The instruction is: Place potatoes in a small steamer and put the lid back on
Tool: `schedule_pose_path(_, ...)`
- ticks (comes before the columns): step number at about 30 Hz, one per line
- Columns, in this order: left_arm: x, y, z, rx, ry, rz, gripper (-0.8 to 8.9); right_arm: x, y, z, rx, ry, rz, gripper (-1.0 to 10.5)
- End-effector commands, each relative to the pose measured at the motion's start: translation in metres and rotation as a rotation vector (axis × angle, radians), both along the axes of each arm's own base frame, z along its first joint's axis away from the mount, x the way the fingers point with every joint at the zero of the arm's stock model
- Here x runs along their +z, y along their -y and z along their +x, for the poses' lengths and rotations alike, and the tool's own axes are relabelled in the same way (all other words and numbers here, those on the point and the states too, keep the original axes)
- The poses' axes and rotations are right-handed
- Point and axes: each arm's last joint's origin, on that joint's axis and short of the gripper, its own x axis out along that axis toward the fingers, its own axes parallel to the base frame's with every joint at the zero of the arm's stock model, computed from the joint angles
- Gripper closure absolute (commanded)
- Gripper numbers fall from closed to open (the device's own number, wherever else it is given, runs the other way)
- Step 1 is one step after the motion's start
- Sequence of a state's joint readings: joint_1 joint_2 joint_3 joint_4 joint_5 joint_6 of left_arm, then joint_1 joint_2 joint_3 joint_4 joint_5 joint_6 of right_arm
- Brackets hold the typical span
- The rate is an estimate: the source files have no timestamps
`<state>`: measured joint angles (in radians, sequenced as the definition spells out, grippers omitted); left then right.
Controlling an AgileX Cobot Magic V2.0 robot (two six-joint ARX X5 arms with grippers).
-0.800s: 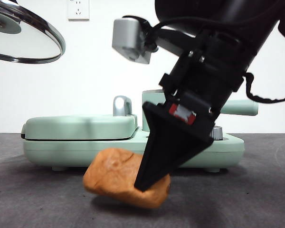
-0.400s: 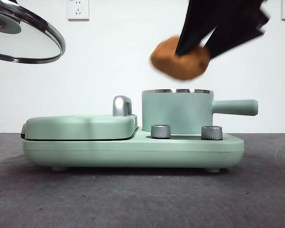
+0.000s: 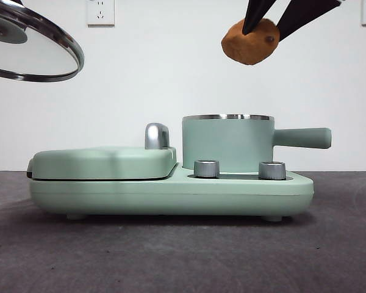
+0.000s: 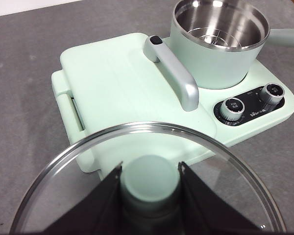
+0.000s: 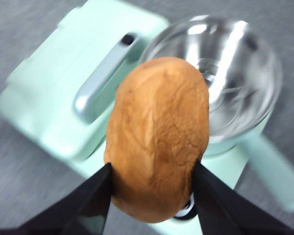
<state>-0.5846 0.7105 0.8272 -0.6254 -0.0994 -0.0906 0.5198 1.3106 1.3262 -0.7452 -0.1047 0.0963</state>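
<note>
My right gripper point(image 3: 269, 19) is shut on the orange-brown potato point(image 3: 250, 41) and holds it high in the air, above the small steamer point(image 3: 227, 142). In the right wrist view the potato point(image 5: 159, 136) fills the space between the jaws, with the steamer's shiny steel bowl point(image 5: 230, 73) below it. The mint green steamer stands open on its base, its handle point(image 3: 302, 137) pointing right. My left gripper point(image 4: 150, 183) is shut on the mint green knob of the glass lid point(image 4: 63, 191) and holds it up at the top left of the front view point(image 3: 30, 46).
The steamer sits on a mint green cooker base point(image 3: 171, 192) with two steel dials point(image 3: 206, 168). A flat hinged griddle cover point(image 3: 104, 162) with a chrome handle point(image 4: 174, 73) takes the base's left half. The table point(image 3: 183, 256) is dark grey.
My right gripper lifted the potato from the table in front of the cooker up and to the right, to high above the steamer. The lid has stayed in place.
</note>
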Motion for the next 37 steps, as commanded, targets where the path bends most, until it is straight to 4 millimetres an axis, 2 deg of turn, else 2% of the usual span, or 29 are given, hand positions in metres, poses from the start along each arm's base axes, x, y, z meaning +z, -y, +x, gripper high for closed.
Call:
schedule_pose_path(1,0.009,0.001,0.000,-0.001,0.040,-0.027,7.99,0.000,-0.008,0.024,0.022,0.008,-0.038,8.0)
schedule_pose_path(9,0.009,0.001,0.000,0.000,0.038,-0.028,7.99,-0.024,-0.023,0.084,0.017,-0.043,-0.108,8.0)
schedule_pose_path(17,0.009,0.001,0.000,0.008,0.039,-0.026,7.99,-0.053,-0.031,0.120,0.016,-0.093,-0.150,8.0)
schedule_pose_path(25,0.009,0.000,0.000,0.014,0.041,-0.024,7.99,-0.081,-0.035,0.138,0.025,-0.127,-0.183,8.0)
schedule_pose_path(29,0.009,0.000,0.000,0.014,0.041,-0.024,7.99,-0.081,-0.036,0.139,0.027,-0.119,-0.183,7.9)
schedule_pose_path(31,0.009,0.000,0.000,0.014,0.041,-0.023,7.99,-0.081,-0.036,0.139,0.028,-0.117,-0.185,7.0)
schedule_pose_path(37,0.009,0.000,0.000,0.014,0.041,-0.023,7.99,-0.076,-0.036,0.138,0.030,-0.097,-0.172,6.2)
